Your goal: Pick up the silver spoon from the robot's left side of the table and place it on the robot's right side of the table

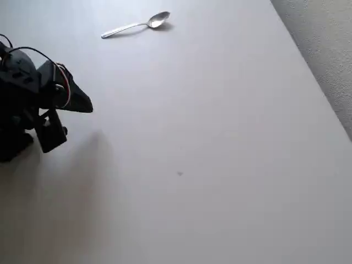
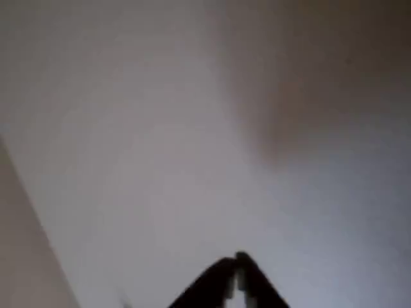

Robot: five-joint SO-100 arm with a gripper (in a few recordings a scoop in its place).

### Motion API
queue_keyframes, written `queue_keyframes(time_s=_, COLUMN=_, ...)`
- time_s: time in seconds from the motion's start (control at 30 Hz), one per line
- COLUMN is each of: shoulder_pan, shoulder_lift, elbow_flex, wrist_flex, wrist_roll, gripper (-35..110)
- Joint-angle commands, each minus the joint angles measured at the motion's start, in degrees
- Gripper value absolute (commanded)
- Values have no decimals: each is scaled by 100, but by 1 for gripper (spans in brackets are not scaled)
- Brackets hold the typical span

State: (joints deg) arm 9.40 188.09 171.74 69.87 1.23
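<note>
The silver spoon (image 1: 137, 25) lies flat on the white table (image 1: 220, 137) near the top of the overhead view, its bowl to the right and its slim handle to the left, well apart from the black arm folded at the left edge. The gripper (image 1: 88, 107) holds nothing; in the wrist view its two dark fingertips (image 2: 226, 269) meet at a point, so the gripper (image 2: 236, 263) looks clenched and empty. I think the main risk comes at the grasp: the spoon is thin, shiny and lies low on a smooth surface, so the fingers may slide over the handle or push it away instead of catching it, above all if they come down not across the handle. The reach is also long, and a small aiming error could miss the handle. The overhead view gives the spoon, the table edge and the grey carpet (image 1: 324, 44); the wrist view is blurred, with bare tabletop and the closed tips.
</note>
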Motion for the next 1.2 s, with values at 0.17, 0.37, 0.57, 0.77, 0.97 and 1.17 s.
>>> queue_keyframes(time_s=0.17, shoulder_pan=-1090, shoulder_lift=70, elbow_flex=-26, wrist_flex=-299, wrist_roll=-598, gripper=-2)
queue_keyframes(time_s=0.37, shoulder_pan=-2505, shoulder_lift=88, elbow_flex=88, wrist_flex=-545, wrist_roll=-2496, gripper=-2)
queue_keyframes(time_s=0.57, shoulder_pan=-2725, shoulder_lift=97, elbow_flex=123, wrist_flex=-896, wrist_roll=-2716, gripper=6)
queue_keyframes(time_s=0.77, shoulder_pan=-3463, shoulder_lift=-2180, elbow_flex=-694, wrist_flex=-1652, wrist_roll=-3568, gripper=16)
queue_keyframes(time_s=0.97, shoulder_pan=-3349, shoulder_lift=-5862, elbow_flex=-3129, wrist_flex=-1705, wrist_roll=-4403, gripper=16)
queue_keyframes(time_s=1.17, shoulder_pan=-3762, shoulder_lift=-7954, elbow_flex=-5019, wrist_flex=-1213, wrist_roll=-4430, gripper=16)
